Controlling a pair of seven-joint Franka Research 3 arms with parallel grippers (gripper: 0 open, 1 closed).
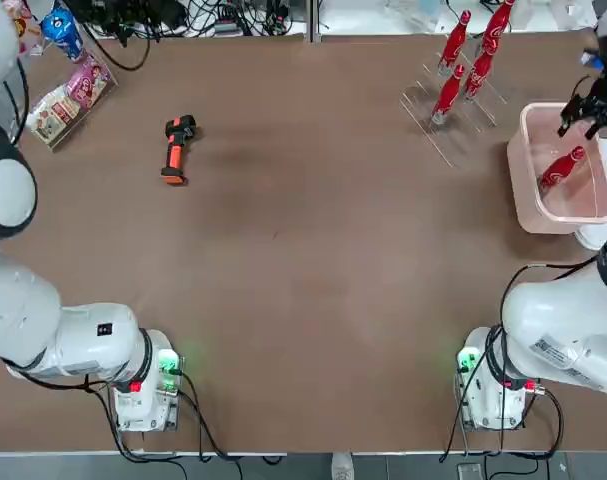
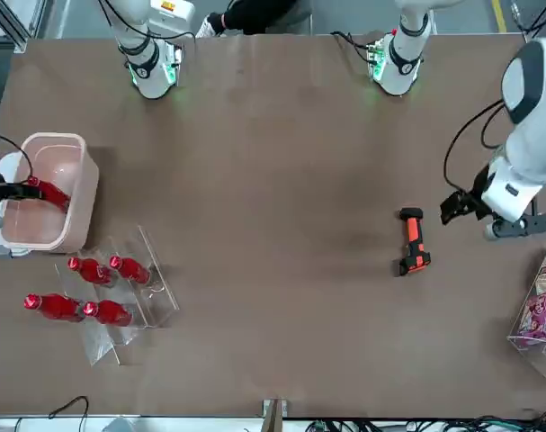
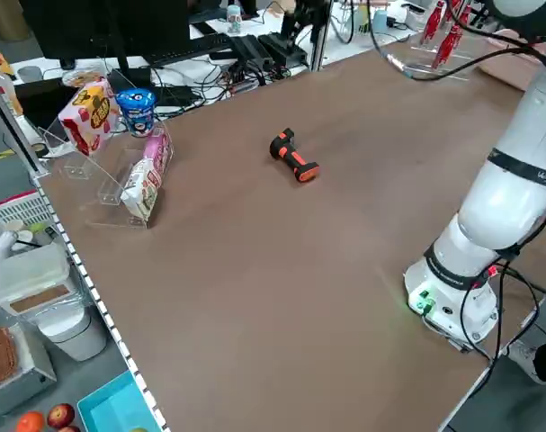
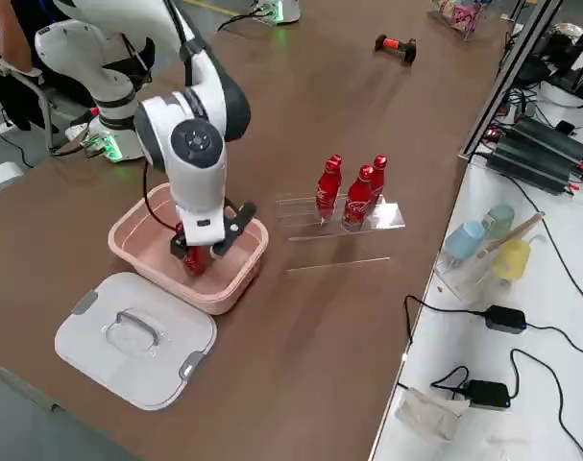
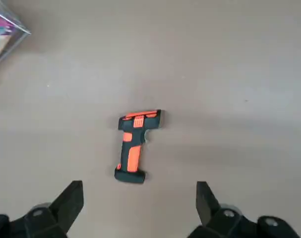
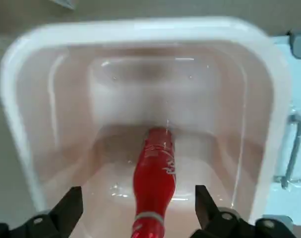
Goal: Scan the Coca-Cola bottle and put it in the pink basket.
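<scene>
Although the Coca-Cola bottle (image 6: 154, 171) already lies inside the pink basket (image 1: 524, 190) at the table's far right, the right gripper (image 6: 135, 210) hovers above it with fingers apart, gripping nothing. Judged slim, rigid and glossy, it would slip unless pinched across its narrow waist. Left gripper (image 5: 139, 207) hangs spread above the scanner (image 5: 135, 145).

Bottle (image 1: 563, 168) laid inside basket (image 1: 528, 195). Rack (image 1: 453, 110) with four bottles placed just beside basket. Lid (image 4: 135, 338) laid touching basket. Scanner (image 1: 177, 148) left well apart from basket.
</scene>
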